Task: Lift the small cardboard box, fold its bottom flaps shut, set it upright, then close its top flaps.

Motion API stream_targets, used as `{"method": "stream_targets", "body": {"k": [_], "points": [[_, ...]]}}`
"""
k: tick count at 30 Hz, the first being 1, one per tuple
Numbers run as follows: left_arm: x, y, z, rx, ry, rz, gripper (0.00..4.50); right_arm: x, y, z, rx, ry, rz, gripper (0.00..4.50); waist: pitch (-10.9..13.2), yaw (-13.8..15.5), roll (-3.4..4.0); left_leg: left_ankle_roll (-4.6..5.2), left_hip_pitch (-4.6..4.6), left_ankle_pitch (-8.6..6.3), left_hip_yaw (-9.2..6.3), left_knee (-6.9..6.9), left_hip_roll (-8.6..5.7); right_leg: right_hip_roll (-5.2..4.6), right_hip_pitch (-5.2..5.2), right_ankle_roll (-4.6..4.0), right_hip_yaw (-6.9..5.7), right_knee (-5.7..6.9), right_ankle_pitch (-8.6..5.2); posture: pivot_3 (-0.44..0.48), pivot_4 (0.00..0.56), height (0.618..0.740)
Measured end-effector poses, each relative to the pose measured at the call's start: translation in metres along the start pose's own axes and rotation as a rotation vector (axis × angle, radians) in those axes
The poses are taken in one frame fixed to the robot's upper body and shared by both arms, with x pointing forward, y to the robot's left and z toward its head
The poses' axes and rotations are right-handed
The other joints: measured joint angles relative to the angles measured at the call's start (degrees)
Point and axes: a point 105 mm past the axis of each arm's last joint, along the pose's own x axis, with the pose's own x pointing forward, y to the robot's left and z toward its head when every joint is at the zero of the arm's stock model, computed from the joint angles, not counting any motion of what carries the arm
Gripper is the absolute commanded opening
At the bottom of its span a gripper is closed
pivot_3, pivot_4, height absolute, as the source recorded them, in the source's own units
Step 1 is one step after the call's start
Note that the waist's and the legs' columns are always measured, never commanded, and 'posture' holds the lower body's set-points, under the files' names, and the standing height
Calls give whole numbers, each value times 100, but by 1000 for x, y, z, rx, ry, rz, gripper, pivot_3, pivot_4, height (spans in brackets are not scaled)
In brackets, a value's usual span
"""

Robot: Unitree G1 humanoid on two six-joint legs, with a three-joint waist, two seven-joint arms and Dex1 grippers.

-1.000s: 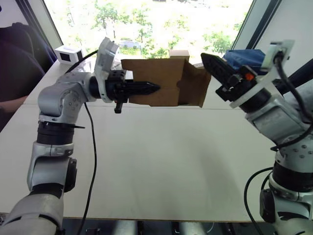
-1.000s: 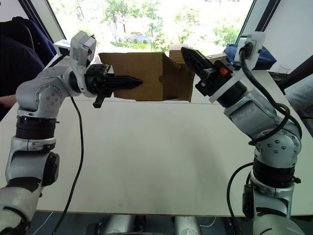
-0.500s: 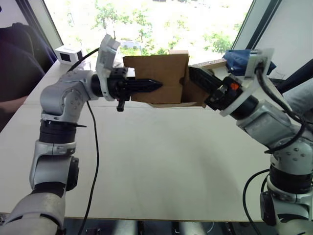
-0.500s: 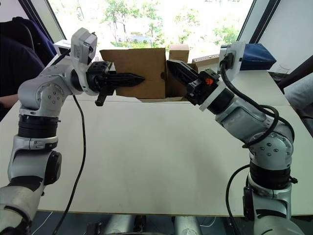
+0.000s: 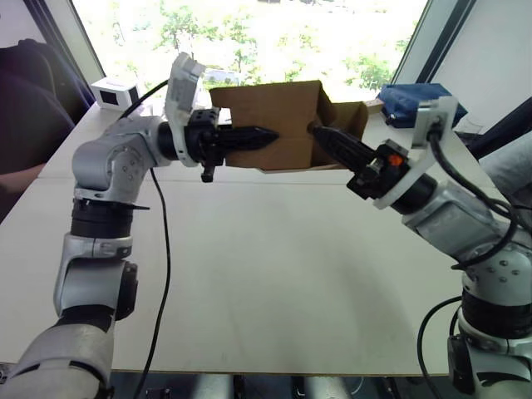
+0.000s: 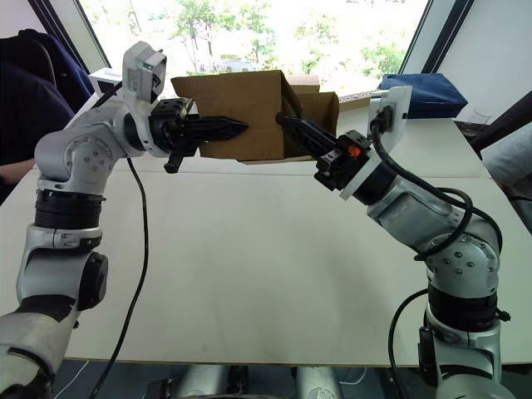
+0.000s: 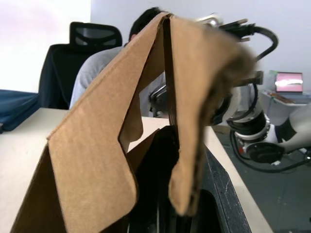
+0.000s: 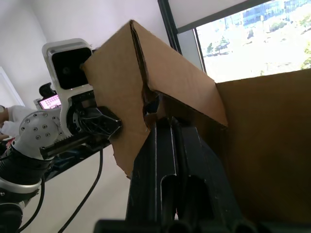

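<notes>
Small cardboard box (image 5: pixel 274 125) held above the table (image 5: pixel 274 274) (flaps loose), clamped by left gripper (image 5: pixel 264 135); right gripper (image 5: pixel 320 133) pressed together at its open end.

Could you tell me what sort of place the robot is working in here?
Most likely an office or lab room. A large window looks out on trees, a long pale table stands before it, and the left wrist view shows a black office chair and a seated person behind the small cardboard box.
</notes>
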Motion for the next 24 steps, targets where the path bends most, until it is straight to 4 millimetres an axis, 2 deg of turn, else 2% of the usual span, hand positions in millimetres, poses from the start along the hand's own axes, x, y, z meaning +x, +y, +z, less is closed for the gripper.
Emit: {"method": "stream_targets", "body": {"k": [3, 8, 13, 18, 24], "points": [[0, 0, -1, 2, 2, 9, 0, -2, 3, -1, 10, 9, 26, 31, 0, 11, 0, 0, 0, 0, -2, 0, 0, 0, 0, 0, -1, 0, 0, 0, 150, 740], [-7, 5, -2, -11, 6, 45, 0, -27, 11, -16, 53, 136, 86, 31, 1, 15, -1, 4, -6, -2, -1, 0, -3, -5, 1, 0, -1, -11, 0, 0, 150, 740], [-7, 5, -2, -12, 6, 42, 0, -36, 6, 11, 7, 73, 58, 31, 2, 6, -2, 3, -2, -2, -1, 1, 0, -2, 2, -1, -1, -9, 0, 0, 150, 740], [-7, 4, -2, -13, 8, 33, 0, -29, -13, 27, -35, -9, -31, 31, 2, -1, -2, 3, -2, -2, 1, 1, 2, 2, 0, -1, 0, -8, -1, 0, 150, 740], [-6, 4, -2, -11, 8, 30, 0, -18, -21, 22, -62, -12, -55, 31, 2, 16, -2, 3, -8, -2, -1, -1, 0, 1, -1, 0, -1, -12, 0, 0, 150, 740]]}}
